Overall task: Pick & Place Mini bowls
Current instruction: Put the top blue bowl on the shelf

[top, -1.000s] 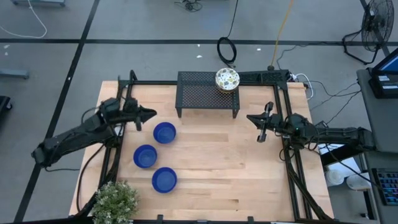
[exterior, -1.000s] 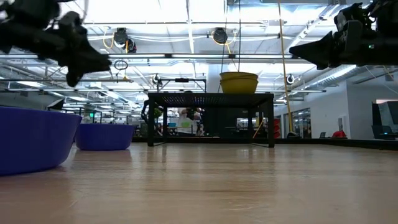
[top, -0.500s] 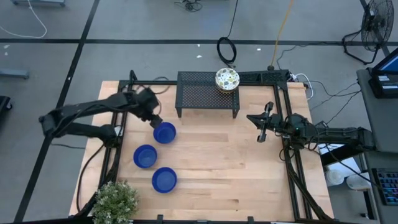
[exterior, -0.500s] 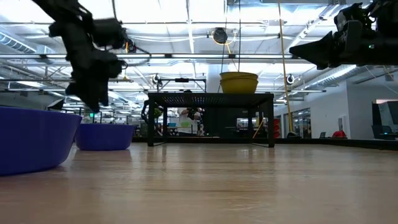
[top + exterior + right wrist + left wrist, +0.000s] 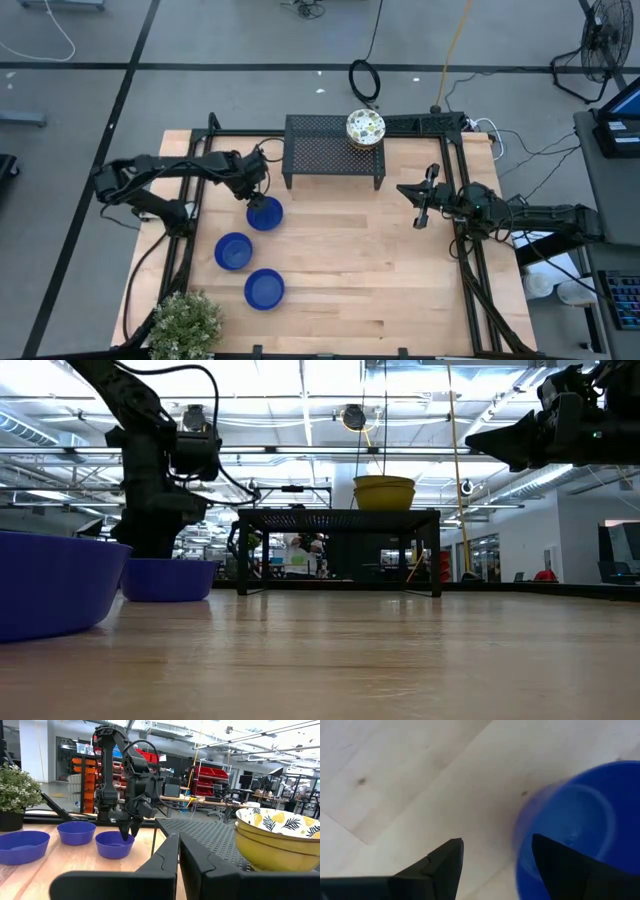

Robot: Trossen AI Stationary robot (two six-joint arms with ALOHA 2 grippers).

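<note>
The left gripper (image 5: 257,200) is positioned over the rim of the blue bowl nearest the rack (image 5: 265,214), with its fingers (image 5: 440,870) spread wide and straddling the bowl wall, one outside on the wooden table (image 5: 400,270) and one over the bowl's interior. Nothing is pinched between them at this moment. Two further blue bowls (image 5: 233,251) are sitting in a diagonal row toward the potted plant (image 5: 186,322), each apart from its neighbour. A patterned bowl stack (image 5: 366,127) is resting on top of the black mesh rack (image 5: 335,150); how many bowls it contains cannot be told. The right gripper (image 5: 421,206) is waiting above the table's right side with its fingers pressed together and empty. The blue bowls are appearing rigid and glossy, so they are likely light but slippery and may chip if dropped. The thin rim is offering the only practical purchase: one finger inside, one outside, closing squarely across the wall so the bowl is not tipping or sliding.
</note>
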